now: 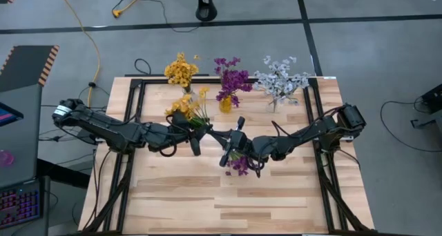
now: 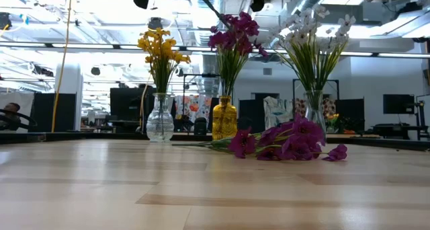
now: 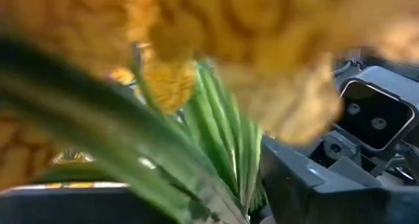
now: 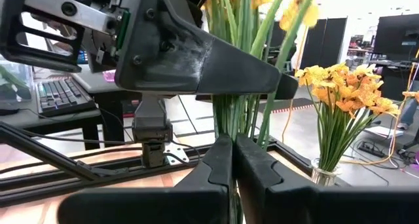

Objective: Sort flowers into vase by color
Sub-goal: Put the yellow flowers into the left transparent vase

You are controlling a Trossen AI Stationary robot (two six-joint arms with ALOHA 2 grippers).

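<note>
A yellow flower sprig (image 1: 188, 106) hangs above the table's middle, between my two grippers. My left gripper (image 1: 199, 130) reaches in from the left and is closing on its green stems (image 3: 226, 145). My right gripper (image 4: 232, 160) comes from the right and is shut on the same stems lower down. A purple sprig (image 2: 289, 142) lies on its side on the table below my right arm. At the far edge stand three vases, one with yellow flowers (image 1: 181, 70), one with purple flowers (image 1: 231, 81) and one with white flowers (image 1: 280, 81). My left gripper has the bunch of green stems (image 4: 243, 27) between its two fingers (image 4: 196, 60), just below the blossoms. It comes in level from the table's left, across the stems. The sprig is clear of the table. My right gripper pinches the stems near their lower end (image 4: 233, 127) between its two shut fingers. It comes in level from the table's right. The stems rise from the fingertips and pass behind the left gripper's finger.
A black frame (image 1: 135, 119) runs along the table's left, far and right sides. The near half of the wooden table top (image 1: 228, 201) is bare. Cables and a keyboard (image 1: 17, 205) lie off the table to the left.
</note>
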